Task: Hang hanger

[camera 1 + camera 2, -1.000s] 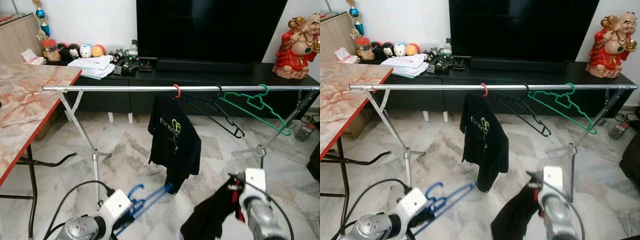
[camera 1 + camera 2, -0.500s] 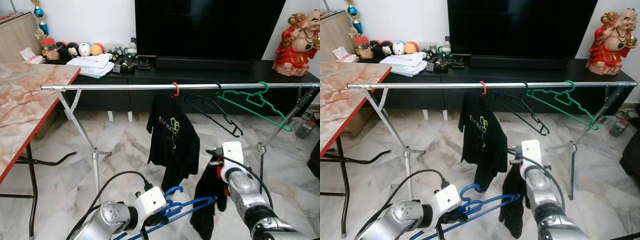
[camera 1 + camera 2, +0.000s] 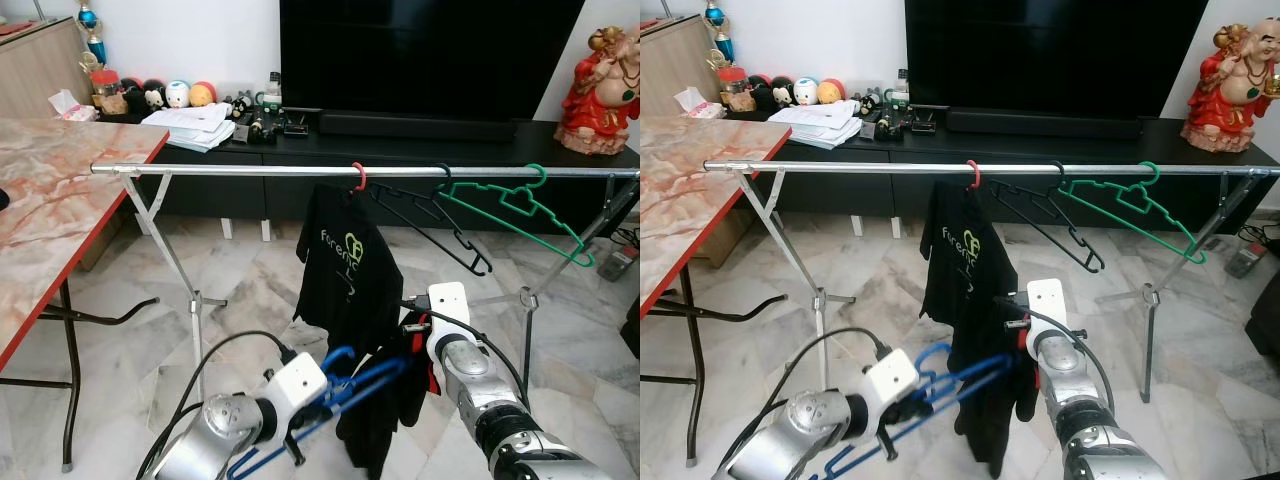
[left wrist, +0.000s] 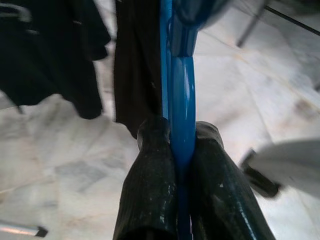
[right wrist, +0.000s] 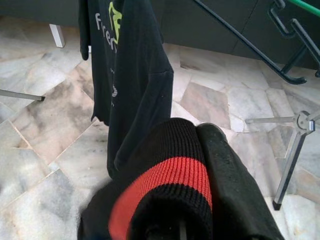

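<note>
- Below the clothes rail (image 3: 250, 171) in the eye views, the left gripper (image 3: 312, 405) holds a blue hanger (image 3: 355, 375) angled toward a dark garment (image 3: 385, 420) held up by the right gripper (image 3: 415, 345).
- Left wrist view: black fingers (image 4: 152, 180) clenched on the blue hanger's bar, one each side.
- Right wrist view: fingers (image 5: 235, 190) pinch the garment's red-striped ribbed edge; a hung black T-shirt (image 5: 127, 75) lies beyond.

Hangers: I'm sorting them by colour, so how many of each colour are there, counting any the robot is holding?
Red hanger, on the rail under the black shirt: 1
Black hanger, on the rail: 1
Green hanger, on the rail: 1
Blue hanger, clamped in the left gripper: 1
Total: 4
</note>
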Controlling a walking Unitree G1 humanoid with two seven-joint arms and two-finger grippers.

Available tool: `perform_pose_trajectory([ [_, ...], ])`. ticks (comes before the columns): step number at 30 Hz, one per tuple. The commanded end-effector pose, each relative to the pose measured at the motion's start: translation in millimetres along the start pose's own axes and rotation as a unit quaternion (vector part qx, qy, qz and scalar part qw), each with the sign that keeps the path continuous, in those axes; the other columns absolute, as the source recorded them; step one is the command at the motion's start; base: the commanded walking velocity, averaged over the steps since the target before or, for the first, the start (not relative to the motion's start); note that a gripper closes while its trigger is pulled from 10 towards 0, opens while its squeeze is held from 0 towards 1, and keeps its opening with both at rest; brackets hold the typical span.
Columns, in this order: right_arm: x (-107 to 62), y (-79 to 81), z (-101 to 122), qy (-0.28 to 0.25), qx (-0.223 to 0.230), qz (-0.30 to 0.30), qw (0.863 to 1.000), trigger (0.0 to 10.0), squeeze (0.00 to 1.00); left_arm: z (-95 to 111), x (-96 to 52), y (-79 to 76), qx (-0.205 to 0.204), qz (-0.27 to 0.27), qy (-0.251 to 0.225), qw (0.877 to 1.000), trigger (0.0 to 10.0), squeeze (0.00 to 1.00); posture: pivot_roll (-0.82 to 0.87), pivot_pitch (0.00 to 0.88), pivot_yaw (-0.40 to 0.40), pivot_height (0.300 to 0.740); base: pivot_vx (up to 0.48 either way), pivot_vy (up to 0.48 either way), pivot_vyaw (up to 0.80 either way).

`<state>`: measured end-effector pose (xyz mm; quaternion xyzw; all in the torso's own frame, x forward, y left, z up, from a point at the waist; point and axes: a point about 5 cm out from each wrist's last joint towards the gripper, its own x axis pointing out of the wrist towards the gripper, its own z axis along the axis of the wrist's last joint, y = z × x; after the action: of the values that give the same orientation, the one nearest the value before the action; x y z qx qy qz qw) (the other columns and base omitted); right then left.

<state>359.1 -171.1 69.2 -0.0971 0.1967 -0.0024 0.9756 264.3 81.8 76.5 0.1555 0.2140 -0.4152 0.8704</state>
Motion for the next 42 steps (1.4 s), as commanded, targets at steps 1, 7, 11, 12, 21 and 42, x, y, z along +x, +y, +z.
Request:
perform_pose_trajectory([
  [1, 1.8, 0.4, 11, -0.013, 0.001, -0.002, 1.000, 10.0, 0.00, 4, -0.8, 6.7, -0.006, 0.020, -0.007, 1.000, 10.0, 0.00, 0.10, 0.000, -0.034, 0.740, 0.000, 0.000, 0.00],
  [7, 1.7, 2.5, 10, -0.010, 0.002, 0.001, 1.000, 10.0, 0.00, 3, -0.5, 7.2, -0.015, 0.021, -0.010, 1.000, 10.0, 0.00, 0.10, 0.000, -0.034, 0.740, 0.000, 0.000, 0.00],
  [11, 1.8, 14.4, 11, -0.003, 0.030, 0.029, 0.999, 10.0, 0.00, 3, 0.2, -2.6, -0.018, -0.025, -0.011, 0.999, 10.0, 0.00, 0.11, 0.000, -0.035, 0.740, 0.000, 0.000, 0.00],
  [12, 1.9, 16.6, 12, -0.003, 0.028, 0.033, 0.999, 10.0, 0.00, 3, 0.2, -3.3, -0.016, -0.028, -0.011, 0.999, 10.0, 0.00, 0.10, 0.000, -0.034, 0.740, 0.000, 0.000, 0.00],
  [21, 2.3, 29.7, 21, -0.011, 0.056, 0.053, 0.997, 10.0, 0.00, 16, 9.4, 17.3, -0.029, 0.069, -0.041, 0.996, 10.0, 0.00, 0.10, 0.000, -0.032, 0.740, 0.000, 0.000, 0.00],
  [42, -0.5, 41.1, 57, -0.081, -0.027, 0.152, 0.985, 10.0, 0.00, 14, 19.3, -3.4, -0.029, -0.016, -0.044, 0.998, 10.0, 0.00, 0.09, 0.000, -0.025, 0.740, 0.000, 0.000, 0.00],
])
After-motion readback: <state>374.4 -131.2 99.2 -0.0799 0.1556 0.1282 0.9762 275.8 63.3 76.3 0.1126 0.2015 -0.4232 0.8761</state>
